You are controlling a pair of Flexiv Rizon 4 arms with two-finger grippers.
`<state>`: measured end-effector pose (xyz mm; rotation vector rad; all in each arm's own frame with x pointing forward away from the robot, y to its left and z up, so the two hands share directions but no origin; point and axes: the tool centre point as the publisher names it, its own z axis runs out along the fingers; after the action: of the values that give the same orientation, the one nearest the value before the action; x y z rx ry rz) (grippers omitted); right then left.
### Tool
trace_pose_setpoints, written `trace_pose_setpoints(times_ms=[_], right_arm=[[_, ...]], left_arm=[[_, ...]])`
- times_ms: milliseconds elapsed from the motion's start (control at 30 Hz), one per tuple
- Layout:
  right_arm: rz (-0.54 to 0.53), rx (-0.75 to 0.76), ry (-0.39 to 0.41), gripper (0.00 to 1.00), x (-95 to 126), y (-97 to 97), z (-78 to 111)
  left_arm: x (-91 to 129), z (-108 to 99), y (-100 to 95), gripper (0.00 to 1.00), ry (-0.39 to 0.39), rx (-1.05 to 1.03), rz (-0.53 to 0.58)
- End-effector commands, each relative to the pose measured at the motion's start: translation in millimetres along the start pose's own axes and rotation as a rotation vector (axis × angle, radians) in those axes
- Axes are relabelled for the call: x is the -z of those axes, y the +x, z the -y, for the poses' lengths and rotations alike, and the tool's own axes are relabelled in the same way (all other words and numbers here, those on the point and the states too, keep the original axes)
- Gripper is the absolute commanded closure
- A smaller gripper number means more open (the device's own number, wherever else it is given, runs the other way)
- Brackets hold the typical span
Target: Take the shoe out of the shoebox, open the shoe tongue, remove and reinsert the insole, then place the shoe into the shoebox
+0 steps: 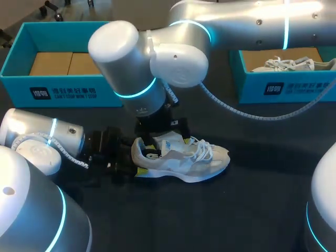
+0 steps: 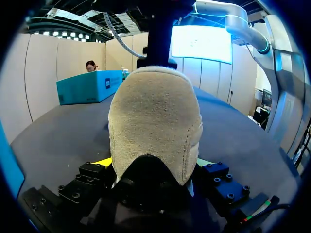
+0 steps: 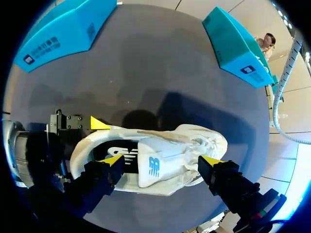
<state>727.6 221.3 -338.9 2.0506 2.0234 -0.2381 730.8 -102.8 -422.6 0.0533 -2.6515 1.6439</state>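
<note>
A white and beige sneaker (image 1: 184, 160) lies on its sole on the dark table, toe to the right. My left gripper (image 1: 137, 159) comes in from the left and is shut on the heel (image 2: 154, 121), one yellow tip (image 2: 103, 162) on each side. My right gripper (image 3: 161, 160) hangs open just above the shoe. One of its fingertips (image 3: 112, 160) is over the shoe's opening, the other (image 3: 210, 160) over the laces. The white tongue (image 3: 153, 165) stands between them, untouched. A dark insole (image 3: 116, 151) shows inside the opening.
An open teal shoebox (image 1: 63, 92) with a bare cardboard floor stands at the back left. A second teal box (image 1: 283, 86) at the back right holds another white shoe (image 1: 286, 64). My right arm's cable (image 1: 247, 113) hangs over the table behind the sneaker.
</note>
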Motion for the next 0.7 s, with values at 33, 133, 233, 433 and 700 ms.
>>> trace_pose_setpoints(times_ms=[33, 133, 233, 433, 700], right_arm=[[0.037, -0.403, -0.02, 0.0, -8, 8.2, 9.7], [0.053, -0.421, -0.01, 0.0, -15, 7.6, 12.2], [0.071, -0.429, -0.004, 0.0, -19, 7.8, 14.1], [0.119, -0.45, -0.008, 0.0, -24, 7.9, 17.8], [0.19, -0.504, -0.011, 0.0, -23, -6.8, 23.4]], left_arm=[[-1, 0, -0.4, 1.0, -0.004, 0.001, -0.003], [-1, 0, -0.4, 1.0, -0.004, 0.001, -0.003], [-1, 0, -0.4, 1.0, -0.004, 0.001, -0.003], [-1, 0, -0.4, 1.0, -0.004, 0.001, -0.003], [-1, 0, -0.4, 1.0, -0.004, 0.001, -0.003]])
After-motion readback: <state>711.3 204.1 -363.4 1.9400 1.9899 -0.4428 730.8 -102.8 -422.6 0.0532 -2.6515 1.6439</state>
